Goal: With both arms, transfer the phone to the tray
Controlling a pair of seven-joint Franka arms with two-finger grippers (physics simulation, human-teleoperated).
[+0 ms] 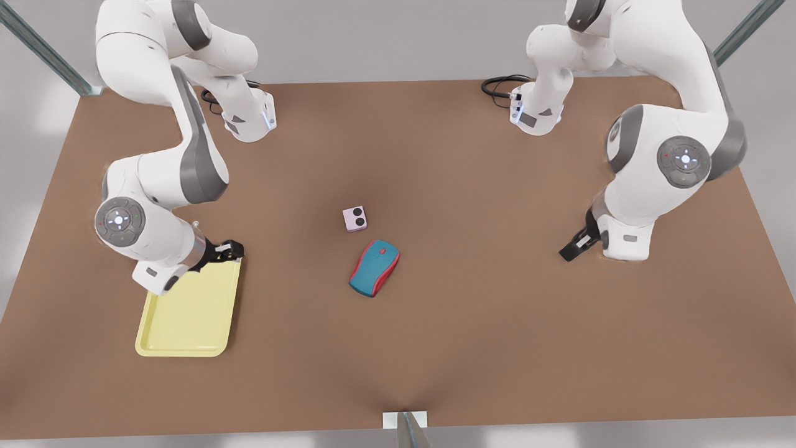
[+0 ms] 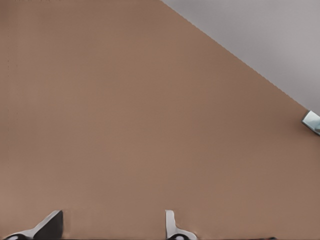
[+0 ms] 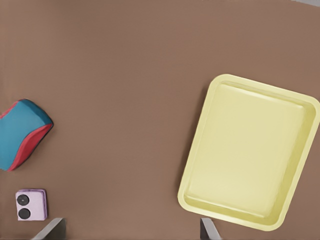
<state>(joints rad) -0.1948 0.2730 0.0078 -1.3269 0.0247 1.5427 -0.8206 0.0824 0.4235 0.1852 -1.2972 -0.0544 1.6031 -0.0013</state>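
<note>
The desk (image 1: 435, 348) looks flat, brown and not shiny. The tray (image 3: 295, 165) looks like smooth yellow plastic. The mouse (image 1: 374, 267) looks smooth too.

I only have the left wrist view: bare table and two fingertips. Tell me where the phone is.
Observer: The phone lies flat mid-table in the front view, just on the arm bases' side of the teal-and-red mouse, not touching it.
Operator: Now give me the tray.
Observer: The tray sits flat toward the front view's left, well apart from the phone.
Operator: Report both grippers.
Observer: The right gripper hangs open over the tray's corner nearest the phone. Your left gripper is open at the front view's right, on the far side of the phone from the tray.
</note>
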